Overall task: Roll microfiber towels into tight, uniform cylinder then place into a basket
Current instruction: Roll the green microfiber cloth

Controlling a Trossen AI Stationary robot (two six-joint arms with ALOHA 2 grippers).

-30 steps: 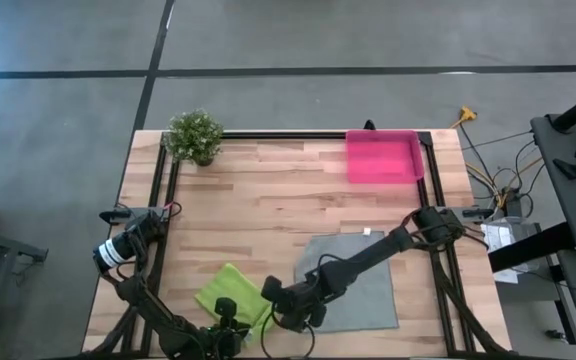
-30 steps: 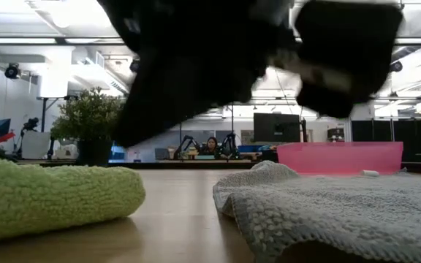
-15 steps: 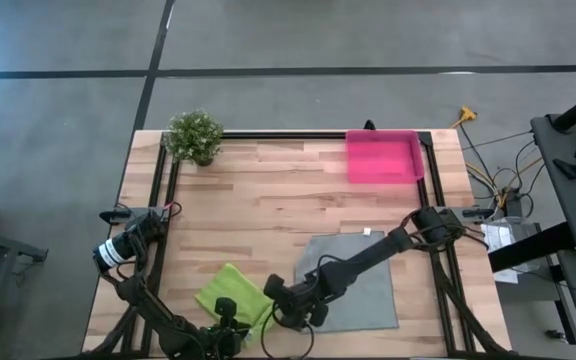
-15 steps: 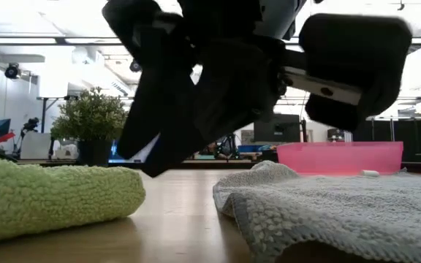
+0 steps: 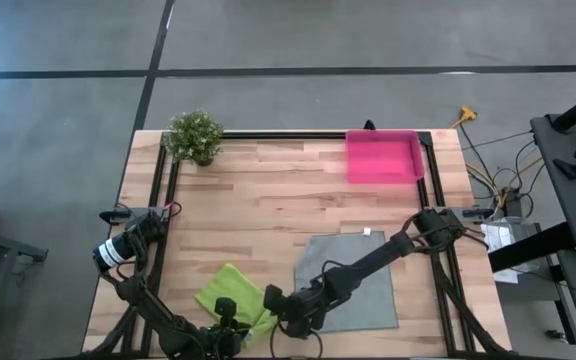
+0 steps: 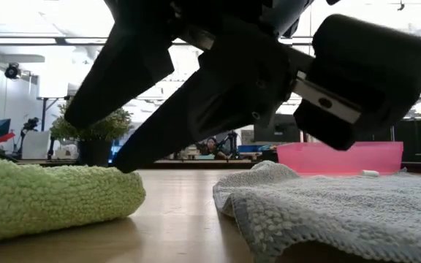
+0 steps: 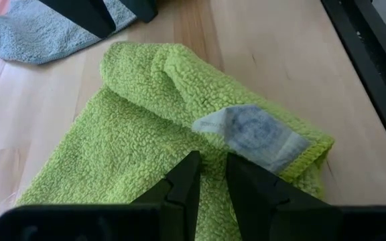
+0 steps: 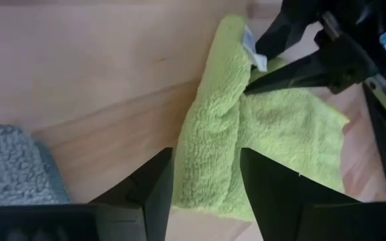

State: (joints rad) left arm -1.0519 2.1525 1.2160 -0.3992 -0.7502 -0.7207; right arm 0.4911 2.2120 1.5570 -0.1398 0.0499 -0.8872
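Near the table's front edge, both tools meet the green towel [image 5: 233, 292] — right tool [image 8: 206, 175] spread, left tool [image 7: 208, 175] pinching it.

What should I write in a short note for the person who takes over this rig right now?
Left gripper: pressed on the partly rolled lime green towel at the table's near edge; whether it grips is unclear.
Right gripper: open, reaching over that towel's roll.
Grey towel: flat, unrolled, right of the green one.
Pink basket: far right corner, nothing visible inside.
Done: green roll begun only.
Left: finish that roll, roll the grey towel, put both into the basket.
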